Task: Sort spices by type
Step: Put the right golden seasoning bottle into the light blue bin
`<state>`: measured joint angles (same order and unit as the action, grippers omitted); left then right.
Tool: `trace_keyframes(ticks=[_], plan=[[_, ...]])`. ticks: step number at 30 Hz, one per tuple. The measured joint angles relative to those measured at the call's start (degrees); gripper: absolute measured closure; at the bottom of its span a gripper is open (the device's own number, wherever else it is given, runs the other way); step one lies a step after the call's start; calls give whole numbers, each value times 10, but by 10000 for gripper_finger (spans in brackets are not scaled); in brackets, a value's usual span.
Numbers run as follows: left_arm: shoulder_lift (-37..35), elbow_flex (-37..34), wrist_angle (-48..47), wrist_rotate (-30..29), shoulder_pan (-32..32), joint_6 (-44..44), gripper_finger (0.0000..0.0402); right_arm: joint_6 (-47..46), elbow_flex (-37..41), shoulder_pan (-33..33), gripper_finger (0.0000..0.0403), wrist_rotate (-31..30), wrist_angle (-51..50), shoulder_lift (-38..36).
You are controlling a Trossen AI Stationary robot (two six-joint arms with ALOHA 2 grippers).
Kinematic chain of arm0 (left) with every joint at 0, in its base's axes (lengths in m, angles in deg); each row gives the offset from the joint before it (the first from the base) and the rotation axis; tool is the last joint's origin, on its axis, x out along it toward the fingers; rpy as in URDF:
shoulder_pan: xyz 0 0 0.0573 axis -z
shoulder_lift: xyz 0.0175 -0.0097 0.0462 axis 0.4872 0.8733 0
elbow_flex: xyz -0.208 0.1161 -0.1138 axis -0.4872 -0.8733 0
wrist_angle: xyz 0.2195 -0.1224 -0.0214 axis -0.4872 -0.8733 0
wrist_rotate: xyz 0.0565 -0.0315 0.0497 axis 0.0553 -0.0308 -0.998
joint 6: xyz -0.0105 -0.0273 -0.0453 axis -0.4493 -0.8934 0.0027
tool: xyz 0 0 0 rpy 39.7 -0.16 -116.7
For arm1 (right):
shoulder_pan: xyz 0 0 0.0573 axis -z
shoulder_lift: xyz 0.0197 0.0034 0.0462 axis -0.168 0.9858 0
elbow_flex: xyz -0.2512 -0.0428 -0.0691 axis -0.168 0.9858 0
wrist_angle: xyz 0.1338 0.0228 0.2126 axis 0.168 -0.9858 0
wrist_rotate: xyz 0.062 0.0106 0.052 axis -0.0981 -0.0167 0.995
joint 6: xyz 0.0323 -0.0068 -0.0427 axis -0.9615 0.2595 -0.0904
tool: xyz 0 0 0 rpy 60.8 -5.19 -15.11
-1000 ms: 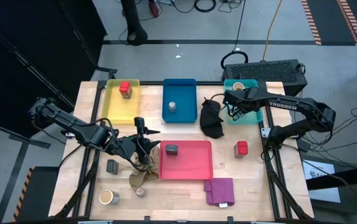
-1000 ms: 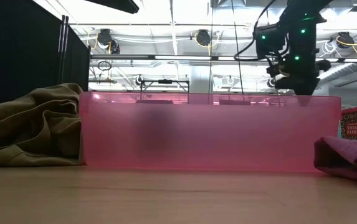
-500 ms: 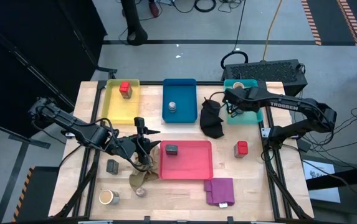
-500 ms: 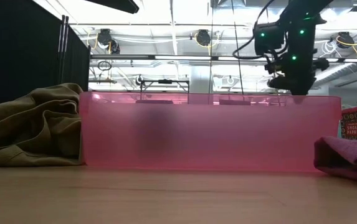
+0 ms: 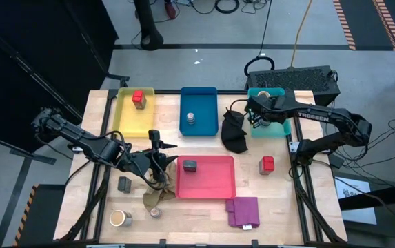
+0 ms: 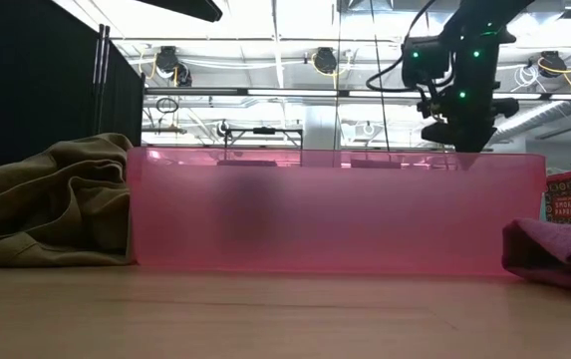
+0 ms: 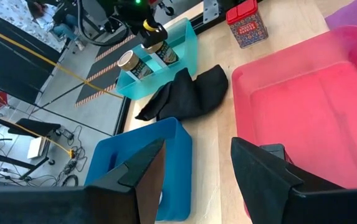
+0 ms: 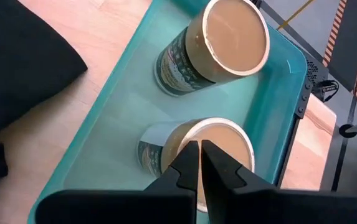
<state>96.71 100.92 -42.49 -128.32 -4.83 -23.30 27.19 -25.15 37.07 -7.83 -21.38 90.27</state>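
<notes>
Wooden table point(image 5: 280, 200) under ceiling lights, cables on the grey floor beyond. Right pincer point(image 8: 200, 163) closed, empty, directly above one of two tan jars point(image 8: 194, 151) standing in the teal tray point(image 8: 106, 130); second tan jar point(image 8: 215, 46) just past the fingertips; black cloth point(image 5: 235, 132) just beside the tray. Left pincer point(image 5: 164, 164) half open, holding nothing, resting over the beige cloth point(image 5: 157, 193) at the red tray point(image 5: 218, 186). Dark tin point(image 5: 189, 165) in the red tray, right beside this pincer. Second dark tin point(image 5: 124, 184), third tan jar point(image 5: 120, 218) and silver tin point(image 5: 156, 213) near it. Red cube point(image 5: 138, 98) in the yellow tray point(image 5: 125, 120), silver tin point(image 5: 190, 118) in the blue tray point(image 5: 207, 103), another red cube point(image 5: 267, 164) on bare wood, purple cloth point(image 5: 242, 211) well apart.
</notes>
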Motion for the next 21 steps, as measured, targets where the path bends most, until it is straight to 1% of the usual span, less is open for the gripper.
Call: trace_keyframes(ticks=[6, 15, 18, 21], plan=[[0, 0, 0, 0, 0, 0, 212, 18, 11, -2, 403, 18, 10, 1], [0, 0, 0, 0, 0, 0, 212, 12, 11, -24, 403, 13, -12, -10], [0, 0, 0, 0, 0, 0, 212, -20, 10, -28, 403, 13, -38, -17], [0, 0, 0, 0, 0, 0, 212, -89, -1, -28, 403, 13, -120, -18]])
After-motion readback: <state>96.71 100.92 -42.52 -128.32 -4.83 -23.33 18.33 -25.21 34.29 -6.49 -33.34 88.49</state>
